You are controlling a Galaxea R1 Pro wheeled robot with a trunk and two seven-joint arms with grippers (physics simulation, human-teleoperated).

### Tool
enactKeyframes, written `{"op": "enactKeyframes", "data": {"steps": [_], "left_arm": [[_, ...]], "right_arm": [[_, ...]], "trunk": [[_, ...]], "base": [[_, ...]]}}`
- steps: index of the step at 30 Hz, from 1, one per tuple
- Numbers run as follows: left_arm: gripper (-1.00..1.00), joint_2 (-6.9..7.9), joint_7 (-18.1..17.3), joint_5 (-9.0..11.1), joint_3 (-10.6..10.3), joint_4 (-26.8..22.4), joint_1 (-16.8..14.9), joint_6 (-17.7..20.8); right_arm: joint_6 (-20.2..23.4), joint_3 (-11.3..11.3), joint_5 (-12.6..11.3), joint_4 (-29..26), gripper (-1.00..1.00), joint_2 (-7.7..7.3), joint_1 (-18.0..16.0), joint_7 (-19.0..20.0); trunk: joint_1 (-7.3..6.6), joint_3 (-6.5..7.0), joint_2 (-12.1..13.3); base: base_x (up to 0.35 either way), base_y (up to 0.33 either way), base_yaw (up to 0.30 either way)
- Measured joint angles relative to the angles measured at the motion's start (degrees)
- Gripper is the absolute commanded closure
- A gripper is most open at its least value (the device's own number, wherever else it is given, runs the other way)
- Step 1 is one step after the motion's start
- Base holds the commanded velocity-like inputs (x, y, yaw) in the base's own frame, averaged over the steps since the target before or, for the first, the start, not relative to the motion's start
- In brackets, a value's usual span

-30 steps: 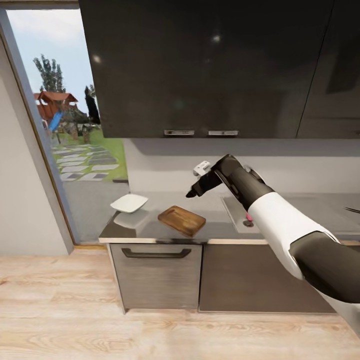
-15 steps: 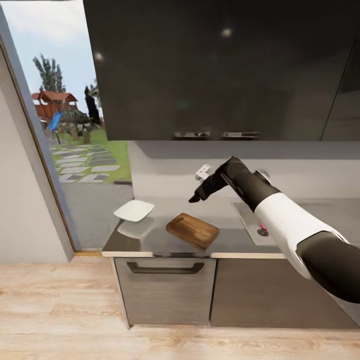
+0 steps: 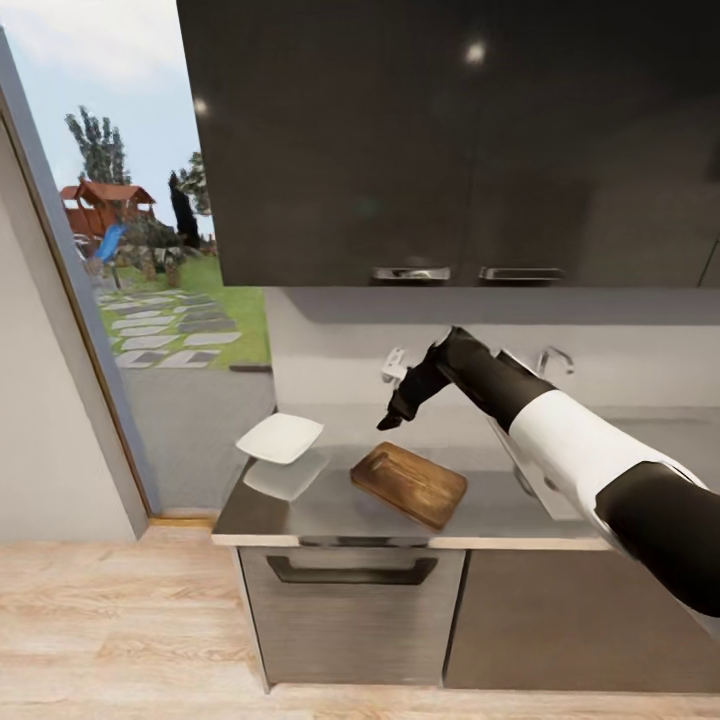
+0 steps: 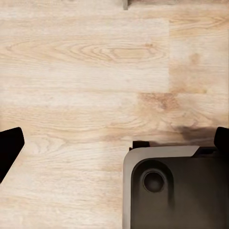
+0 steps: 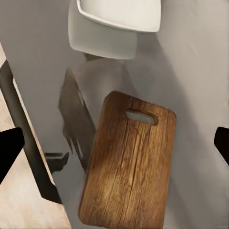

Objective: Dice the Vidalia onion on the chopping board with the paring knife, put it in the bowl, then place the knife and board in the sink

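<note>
My right gripper [image 3: 392,420] hangs over the countertop [image 3: 330,500], above the far edge of the chopping board [image 3: 409,484]. In the right wrist view its two fingertips sit at opposite edges of the frame, so the jaws stand wide apart and hold nothing. The board lies flat and bare, slot handle toward the bowl [image 3: 279,438], which rests at about ten o'clock from the board, near but apart. The sink [image 3: 520,470] lies at three o'clock from the board, largely behind my forearm; I cannot see the onion or the paring knife. My left gripper [image 4: 114,143] points at the wood floor [image 4: 81,62], fingertips likewise spread and empty. I judge the task at its last step: the chopping board is not yet in the sink. The next move calls for lowering the right gripper onto the chopping board.
</note>
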Motion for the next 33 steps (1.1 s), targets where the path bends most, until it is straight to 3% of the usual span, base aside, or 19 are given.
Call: {"op": "enactKeyframes", "data": {"steps": [5,10,22,33], "left_arm": [[-1.00,0.00,0.01,-0.04,-0.05,0.06,0.00,-0.04],[-1.00,0.00,0.04,-0.05,-0.05,0.08,0.00,-0.04],[-1.00,0.00,0.16,-0.04,-0.05,0.09,0.00,-0.04],[-1.00,0.00,0.17,-0.01,-0.05,0.09,0.00,0.04]], "right_arm": [[-4.59,1.19,0.30,-0.04,-1.00,-2.78,0.00,6.04],[-8.40,1.31,0.62,-0.07,-1.00,-4.28,0.00,10.96],[-14.21,2.12,6.00,-0.23,-1.00,-4.39,0.00,17.76],[-14.49,2.26,6.10,-0.14,-1.00,-4.36,0.01,17.81]], "trunk": [[0.01,0.00,0.00],[0.02,0.00,0.00],[0.02,0.00,0.00],[0.00,-0.47,0.00]], "base": [[0.034,0.022,0.000],[0.004,0.003,0.000],[0.000,0.000,0.000],[0.062,0.075,0.000]]}}
